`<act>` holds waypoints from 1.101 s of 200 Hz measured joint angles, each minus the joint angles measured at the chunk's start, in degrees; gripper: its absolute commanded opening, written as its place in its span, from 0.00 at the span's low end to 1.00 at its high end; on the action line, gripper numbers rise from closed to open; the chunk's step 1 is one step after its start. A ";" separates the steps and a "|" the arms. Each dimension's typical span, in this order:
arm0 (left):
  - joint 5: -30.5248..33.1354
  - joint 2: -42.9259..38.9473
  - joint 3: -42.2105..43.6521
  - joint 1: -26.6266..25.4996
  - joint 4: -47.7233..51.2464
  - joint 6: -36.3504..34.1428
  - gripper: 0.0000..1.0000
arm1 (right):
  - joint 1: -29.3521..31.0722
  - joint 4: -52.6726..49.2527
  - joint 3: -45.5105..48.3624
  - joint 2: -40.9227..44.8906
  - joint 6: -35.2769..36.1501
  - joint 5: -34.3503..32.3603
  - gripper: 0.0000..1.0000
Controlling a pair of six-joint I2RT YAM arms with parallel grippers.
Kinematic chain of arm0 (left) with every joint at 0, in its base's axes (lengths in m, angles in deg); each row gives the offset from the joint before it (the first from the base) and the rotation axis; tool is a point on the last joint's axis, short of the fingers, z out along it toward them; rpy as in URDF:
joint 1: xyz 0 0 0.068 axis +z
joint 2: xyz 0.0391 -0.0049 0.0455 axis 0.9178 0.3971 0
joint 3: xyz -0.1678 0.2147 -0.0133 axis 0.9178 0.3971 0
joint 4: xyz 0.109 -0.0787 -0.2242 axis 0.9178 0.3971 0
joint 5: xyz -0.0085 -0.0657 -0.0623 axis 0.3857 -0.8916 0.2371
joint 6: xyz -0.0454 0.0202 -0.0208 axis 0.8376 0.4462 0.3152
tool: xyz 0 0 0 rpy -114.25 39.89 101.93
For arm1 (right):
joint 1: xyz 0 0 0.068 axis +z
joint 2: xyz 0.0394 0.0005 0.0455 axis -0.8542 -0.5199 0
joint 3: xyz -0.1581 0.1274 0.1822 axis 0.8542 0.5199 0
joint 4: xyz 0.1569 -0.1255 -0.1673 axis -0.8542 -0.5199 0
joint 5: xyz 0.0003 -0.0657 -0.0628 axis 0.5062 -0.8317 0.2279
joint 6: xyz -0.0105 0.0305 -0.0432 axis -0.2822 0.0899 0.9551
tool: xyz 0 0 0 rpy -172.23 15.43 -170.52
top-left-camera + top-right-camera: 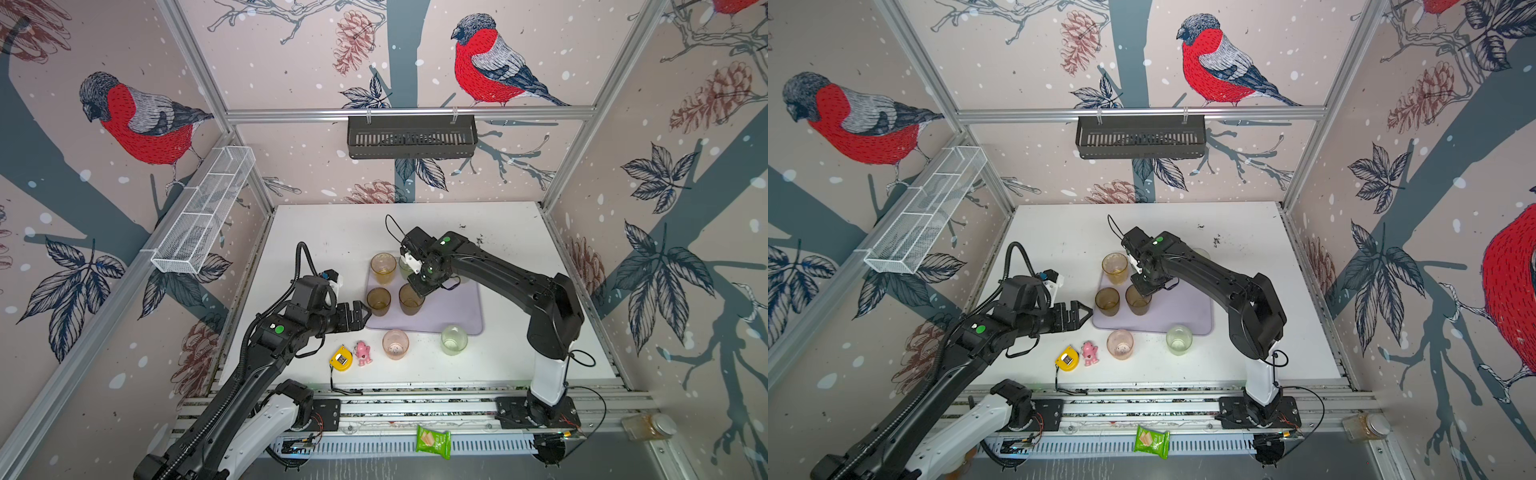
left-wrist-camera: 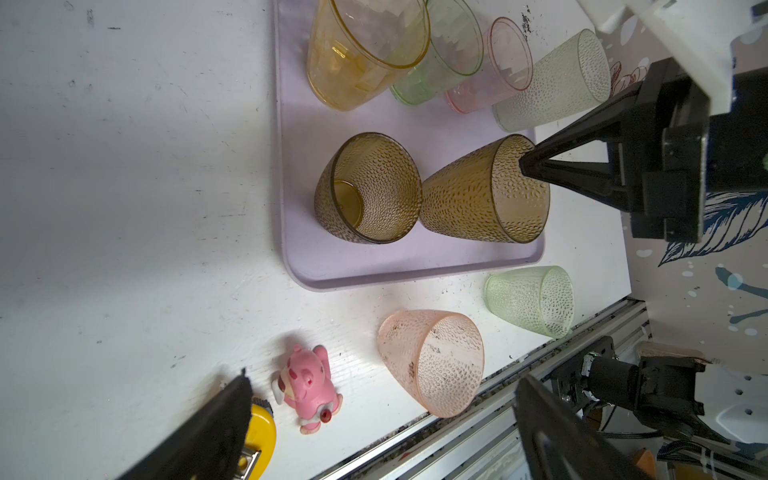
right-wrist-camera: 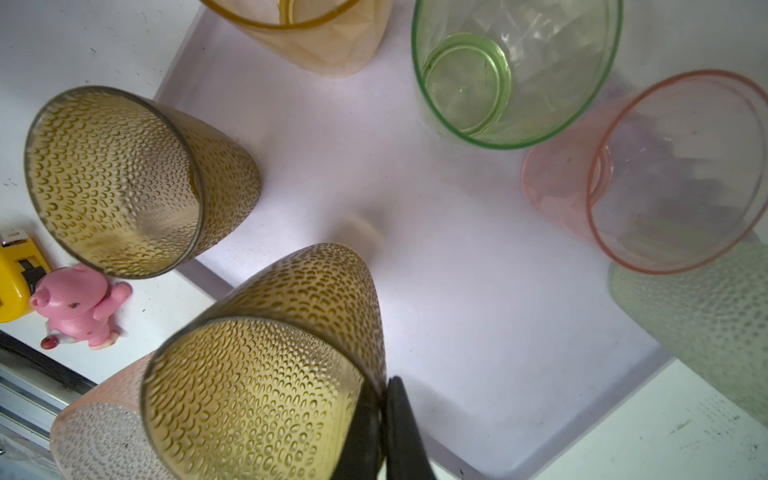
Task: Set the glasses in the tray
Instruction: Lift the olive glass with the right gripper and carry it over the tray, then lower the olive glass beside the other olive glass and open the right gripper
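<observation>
The left tool hangs just left of the tray. Its two black fingers are spread wide and hold nothing. Near the tray's front left corner, a yellow tape measure and a small pink toy lie on the white tabletop.

The tray is flat and pale purple, with round corners and a low rim. At its back left corner stands the amber glass, smooth and see-through. In front of that, right by the left rim, stands a brown glass covered in little bumps. Just right of it is a second brown glass, bumpy too. The right tool pinches the rim of this glass, closed tight with one finger inside and one outside. I cannot tell if the bottom of this glass touches the tray.

Behind it on the tray stand a smooth green glass and a smooth pink glass, close together. A tall frosted glass is at the tray's back right corner. I cannot tell if it stands on the tray or just off it. The front right part of the tray is bare.

Just in front of the tray's front rim, on the tabletop, stand a bumpy pink glass and, further right, a bumpy green glass. Behind the tray and to its right, the tabletop is open, with dark specks.
</observation>
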 measured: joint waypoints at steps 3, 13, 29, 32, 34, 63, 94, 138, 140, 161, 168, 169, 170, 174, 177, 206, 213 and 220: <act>0.00 0.00 0.02 0.00 -0.04 0.00 0.98 | 0.02 0.00 -0.07 -0.11 0.00 0.00 0.01; 0.00 0.00 0.04 0.00 -0.11 0.00 0.98 | 0.04 0.00 -0.24 -0.50 0.00 0.00 0.01; 0.00 0.00 0.07 0.00 -0.15 0.00 0.98 | 0.04 -0.02 -0.48 -1.07 0.00 0.00 0.01; 0.00 0.02 0.07 0.00 -0.15 0.00 0.98 | 0.04 -0.02 -0.55 -1.14 0.00 0.00 0.01; 0.00 0.02 0.07 0.00 -0.17 0.00 0.98 | 0.02 -0.02 -0.59 -1.20 0.00 0.00 0.01; 0.02 0.15 0.04 0.00 -0.17 -0.02 0.98 | 0.02 0.02 -1.27 -1.97 0.00 0.02 0.01; 0.07 0.33 0.04 0.00 -0.17 -0.07 0.98 | -0.02 0.04 -1.97 -2.89 0.00 0.33 0.01; 0.15 0.42 0.02 0.00 -0.17 -0.15 0.98 | -0.04 0.09 -1.97 -3.21 0.00 0.44 0.01; 0.15 0.42 0.02 0.00 -0.17 -0.15 0.98 | -0.04 0.09 -1.97 -3.21 0.00 0.44 0.01; 0.17 0.46 0.02 0.00 -0.17 -0.15 0.98 | -0.09 0.15 -1.95 -3.34 0.00 0.50 0.01; 0.17 0.50 0.02 0.00 -0.17 -0.15 0.98 | -0.15 0.20 -1.95 -3.41 0.00 0.59 0.01; 0.17 0.52 0.00 0.00 -0.17 -0.15 0.98 | -0.17 0.20 -1.95 -3.43 0.00 0.61 0.02; 0.17 0.52 0.00 0.00 -0.17 -0.15 0.98 | -0.20 0.20 -1.95 -3.43 0.00 0.61 0.02; 0.17 0.55 0.00 0.00 -0.17 -0.15 0.98 | -0.22 0.20 -1.92 -3.48 0.00 0.68 0.01; 0.17 0.55 0.00 0.00 -0.17 -0.17 0.98 | -0.22 0.20 -1.92 -3.50 0.00 0.70 0.02; 0.17 0.83 -0.02 0.00 -0.17 -0.17 0.98 | -0.20 0.26 -1.92 -3.82 0.00 1.14 0.03; 0.17 0.87 -0.02 0.00 -0.17 -0.17 0.98 | -0.22 0.31 -1.92 -3.85 0.00 1.27 0.03; 0.17 0.90 -0.02 0.00 -0.17 -0.17 0.98 | -0.20 0.37 -1.92 -3.87 0.00 1.42 0.03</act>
